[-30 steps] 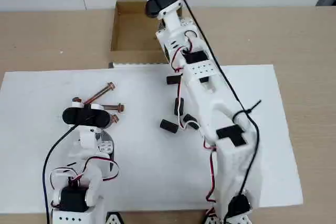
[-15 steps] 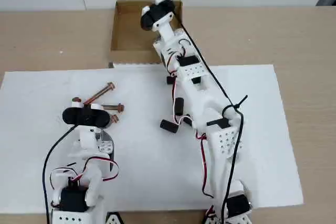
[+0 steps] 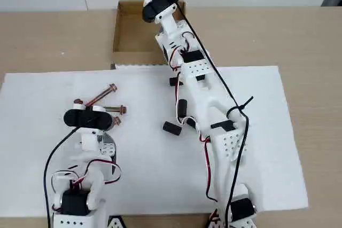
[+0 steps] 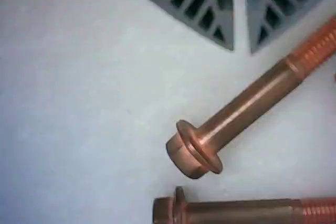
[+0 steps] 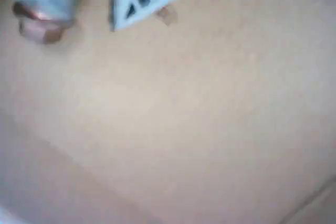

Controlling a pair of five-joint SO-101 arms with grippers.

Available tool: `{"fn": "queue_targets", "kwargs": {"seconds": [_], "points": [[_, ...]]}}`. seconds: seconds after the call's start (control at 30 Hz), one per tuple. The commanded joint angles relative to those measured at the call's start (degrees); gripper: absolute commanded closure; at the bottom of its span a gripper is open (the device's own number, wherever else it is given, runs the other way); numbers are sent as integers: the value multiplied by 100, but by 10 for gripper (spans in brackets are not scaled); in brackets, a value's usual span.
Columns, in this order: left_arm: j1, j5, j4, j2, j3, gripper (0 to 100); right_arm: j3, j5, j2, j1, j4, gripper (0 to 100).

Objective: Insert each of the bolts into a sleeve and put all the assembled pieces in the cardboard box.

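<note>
My right gripper (image 3: pixel 160 5) hangs over the cardboard box (image 3: pixel 133 38) at the back of the table. In the right wrist view it (image 5: pixel 89 9) is open above a bolt-in-sleeve piece (image 5: pixel 39 22), whose copper end pokes out beneath the left finger. My left gripper (image 3: pixel 88 117) rests at the front left, fingers (image 4: pixel 218 11) shut with nothing between them, just beside a copper bolt (image 4: pixel 231 121). Another bolt (image 4: pixel 236 211) lies next to it. Several bolts (image 3: pixel 101 95) lie on the paper by this gripper. Black sleeves (image 3: pixel 172 128) lie near the right arm.
A white paper sheet (image 3: pixel 144 174) covers the table in front of the box. The right arm's long white body (image 3: pixel 214 110) stretches over the sleeves and hides part of them. Bare wooden table (image 3: pixel 299 36) lies to the right of the box.
The right arm has swung left and reached deeper over the box, and let go of its piece. The left arm and the loose bolts and sleeves have stayed put.
</note>
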Motion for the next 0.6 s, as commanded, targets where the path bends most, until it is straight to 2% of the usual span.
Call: {"fn": "queue_targets", "kwargs": {"seconds": [0.0, 0.07, 0.27, 0.57], "points": [[-35, -26, -149, -44, -40, 994, -299, 0, -646, 31, 637, 997], [-35, -26, -149, -44, -40, 994, -299, -62, -901, 22, 1235, 996], [-35, -26, -149, -44, -40, 994, -299, -914, -1763, 66, 2536, 996], [-35, -26, -149, -44, -40, 994, -299, -993, -2668, 22, 4488, 995]]}}
